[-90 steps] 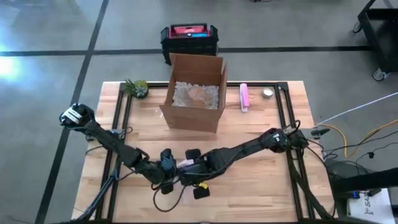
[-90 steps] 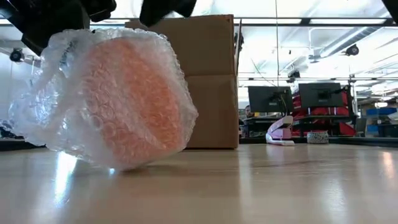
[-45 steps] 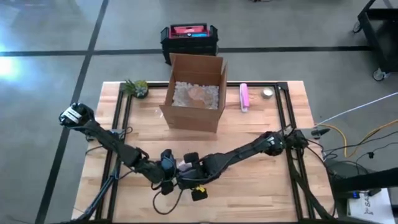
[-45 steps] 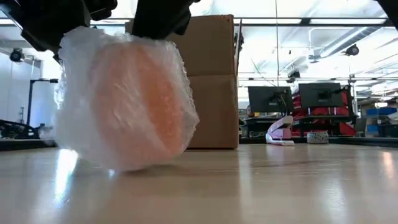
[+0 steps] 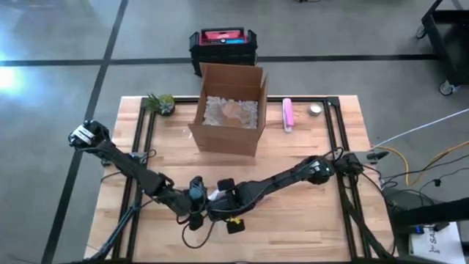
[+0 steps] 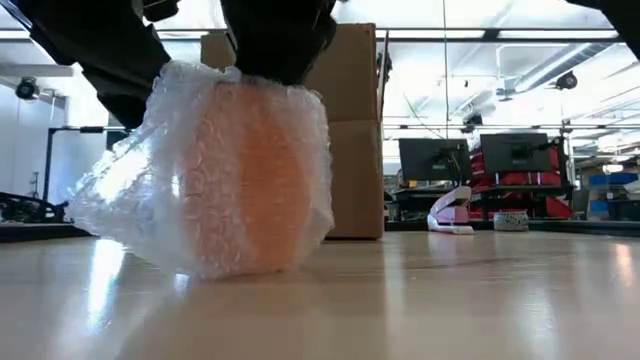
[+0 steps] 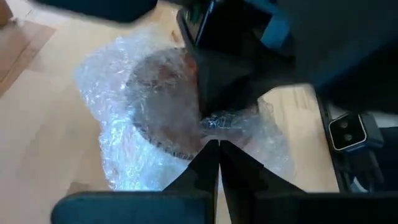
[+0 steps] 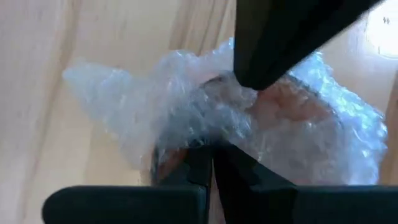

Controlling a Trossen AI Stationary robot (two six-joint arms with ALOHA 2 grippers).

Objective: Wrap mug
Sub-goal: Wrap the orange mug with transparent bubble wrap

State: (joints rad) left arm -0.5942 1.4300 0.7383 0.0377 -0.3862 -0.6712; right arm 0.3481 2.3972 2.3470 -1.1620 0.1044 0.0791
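An orange mug, wrapped in clear bubble wrap, stands on the wooden table near its front edge. A loose tail of wrap spreads to one side. Both grippers hang right above the bundle in the low view. My left gripper and my right gripper meet over the bundle, each shut on wrap. The left wrist view shows the mug through the wrap, partly hidden by my right gripper. My left gripper pinches a bunched fold of bubble wrap between its two fingertips, beside the mug's upper part. The bundle rests on the table. My right gripper pinches gathered wrap on top of the bundle, coming from above.
An open cardboard box with packing filler stands at the table's far middle. A small plant is at the far left, a pink object and a small round thing at the far right. A black crate sits beyond the table.
My right gripper has come toward the near edge and the left gripper, settling on top of the bundle. The wrapped mug has turned from tilted to more upright, and the loose wrap has been drawn in around it, with a tail left at one side.
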